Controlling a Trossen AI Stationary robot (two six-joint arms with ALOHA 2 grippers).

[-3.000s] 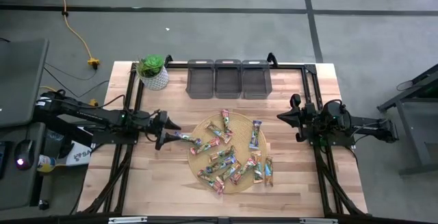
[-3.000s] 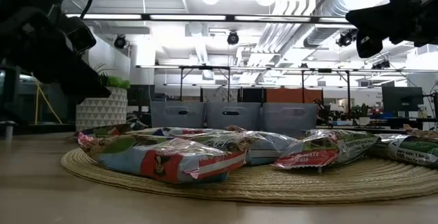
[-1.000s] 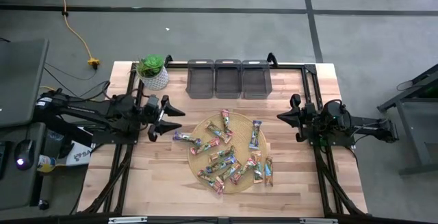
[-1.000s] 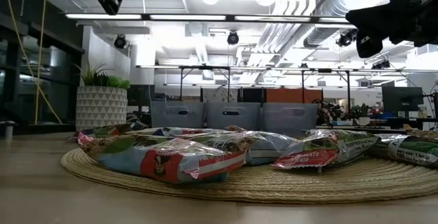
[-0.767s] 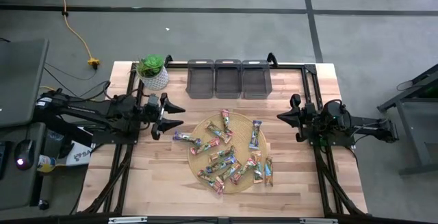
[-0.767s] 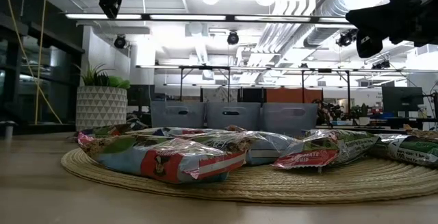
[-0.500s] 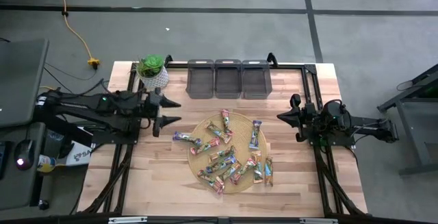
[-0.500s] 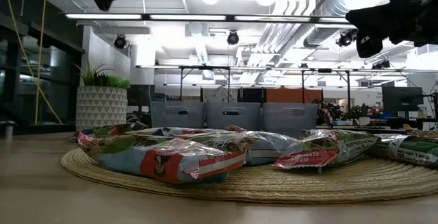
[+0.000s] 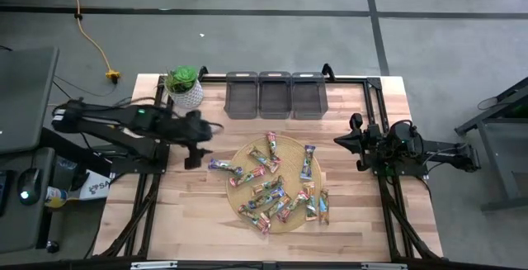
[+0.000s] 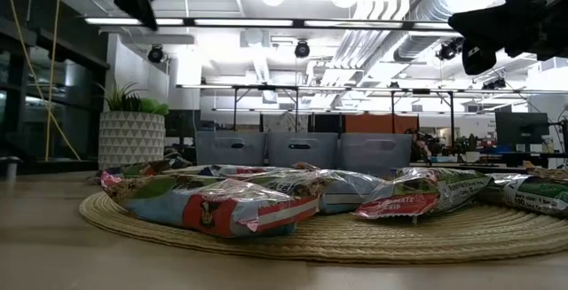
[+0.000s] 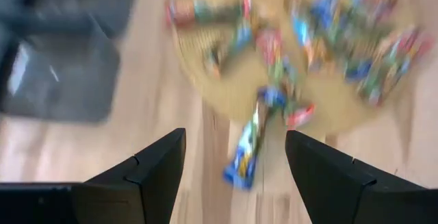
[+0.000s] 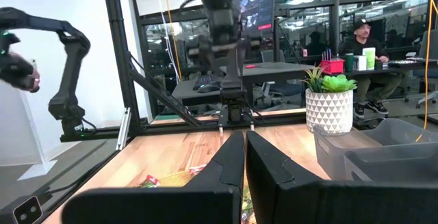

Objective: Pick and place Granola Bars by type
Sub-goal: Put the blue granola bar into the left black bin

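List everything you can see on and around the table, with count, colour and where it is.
Granola bars: many, multicoloured wrappers, heaped on the mat; one blue-purple bar overhangs its left edge.
Woven mat: one, straw colour, table centre.
Bins: three, dark grey, side by side at the far edge of the table.
Potted plant: one, green in a white patterned pot, far left corner.
Table: one, light wood with a black frame.
Yellow cable: one, on the floor beyond the table.
Person: one, seated at a desk in the room behind.
Left tool: black, open, above the table left of the mat.
Right tool: black, shut, at the table's right side.
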